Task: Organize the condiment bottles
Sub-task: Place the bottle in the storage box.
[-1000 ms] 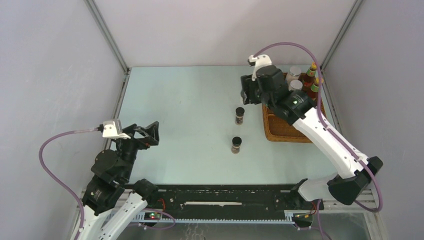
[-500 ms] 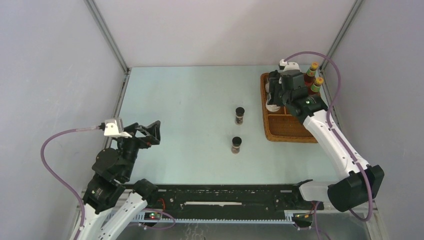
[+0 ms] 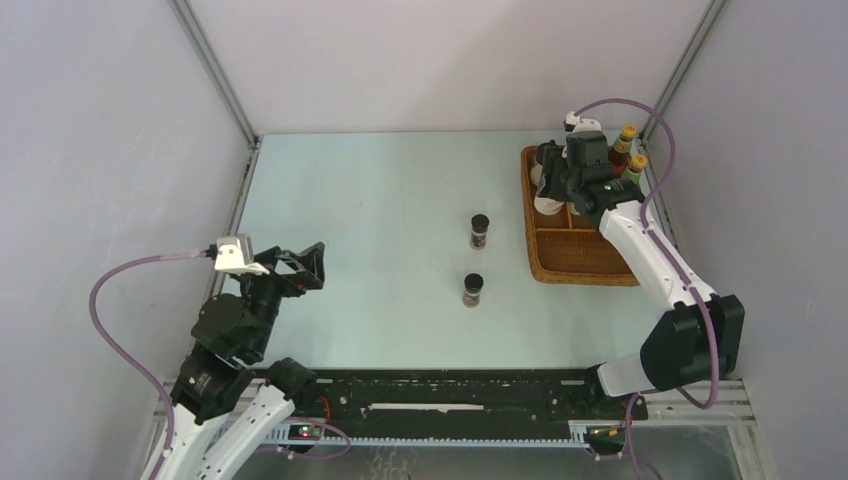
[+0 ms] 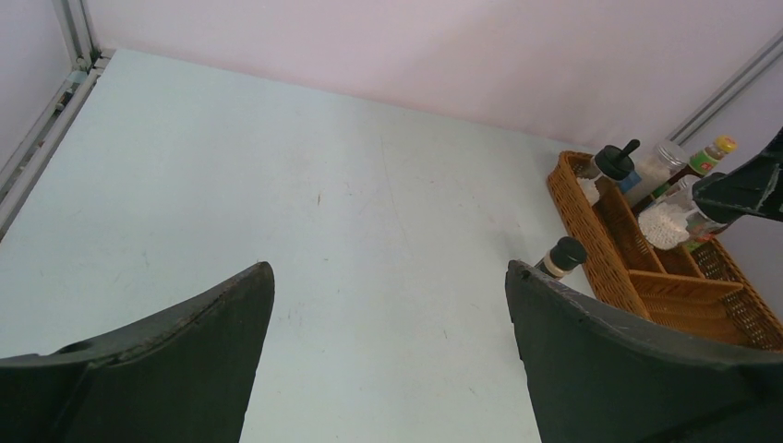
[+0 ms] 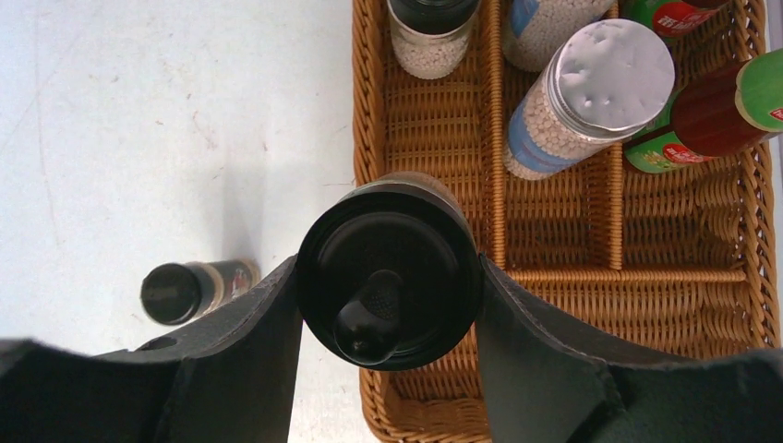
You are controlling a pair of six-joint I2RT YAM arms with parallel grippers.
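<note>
My right gripper (image 5: 386, 269) is shut on a black-lidded white jar (image 5: 388, 305), held upright over the far left compartment of the wicker tray (image 5: 591, 314); it also shows in the top view (image 3: 548, 192). In the tray stand another black-lidded jar (image 5: 430, 32), two silver-lidded blue-label jars (image 5: 600, 83) (image 5: 540, 23) and two red sauce bottles (image 3: 627, 140) (image 3: 633, 165). Two tiny dark jars (image 3: 480, 230) (image 3: 473, 289) stand on the table left of the tray. My left gripper (image 3: 300, 265) is open and empty, far left.
The wicker tray (image 3: 585, 255) sits against the right wall; its near compartments hold nothing. The left wrist view shows one tiny dark jar (image 4: 561, 256) beside the tray (image 4: 637, 249). Metal frame posts run along both side walls.
My right gripper carried the black-lidded jar rightward from over the table to over the tray's left column. The left arm barely shifted. The tiny dark jars stayed put.
</note>
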